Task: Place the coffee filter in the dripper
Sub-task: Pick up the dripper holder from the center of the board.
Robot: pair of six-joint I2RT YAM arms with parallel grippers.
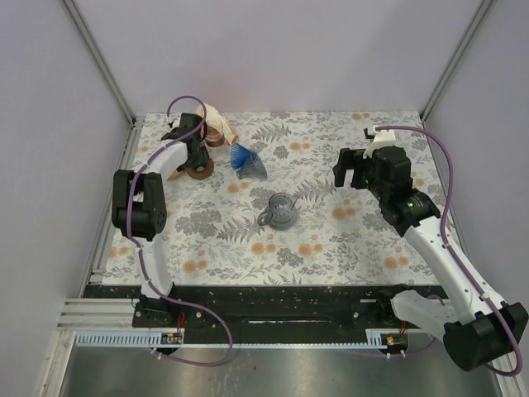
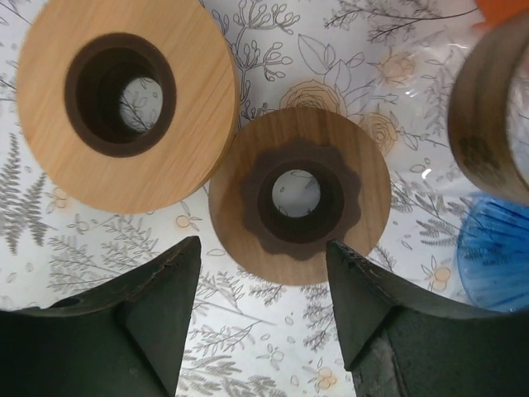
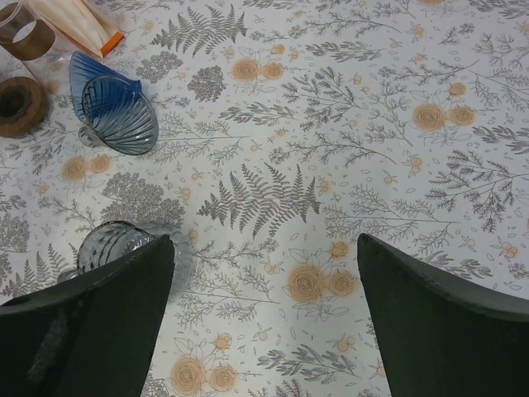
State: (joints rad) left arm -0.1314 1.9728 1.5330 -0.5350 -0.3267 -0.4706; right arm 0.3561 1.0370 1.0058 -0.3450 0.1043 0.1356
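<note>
The coffee filters (image 1: 214,118) are a beige paper stack with an orange edge, lying at the far left of the table; the right wrist view shows the same filters (image 3: 78,18). A blue ribbed dripper (image 1: 248,160) lies on its side just right of them, also seen as the blue dripper (image 3: 116,112). A clear grey glass vessel (image 1: 281,209) with a handle stands upright mid-table. My left gripper (image 1: 192,150) hovers open over two wooden rings, nothing between its fingers (image 2: 178,285). My right gripper (image 1: 357,169) hangs open above bare tablecloth at the right.
A light wooden ring (image 2: 124,99) and a darker wooden ring (image 2: 299,194) lie under the left gripper (image 2: 264,289). A glass vessel with a wooden collar (image 2: 496,107) stands beside the filters. Frame posts and white walls bound the floral tablecloth (image 1: 364,240).
</note>
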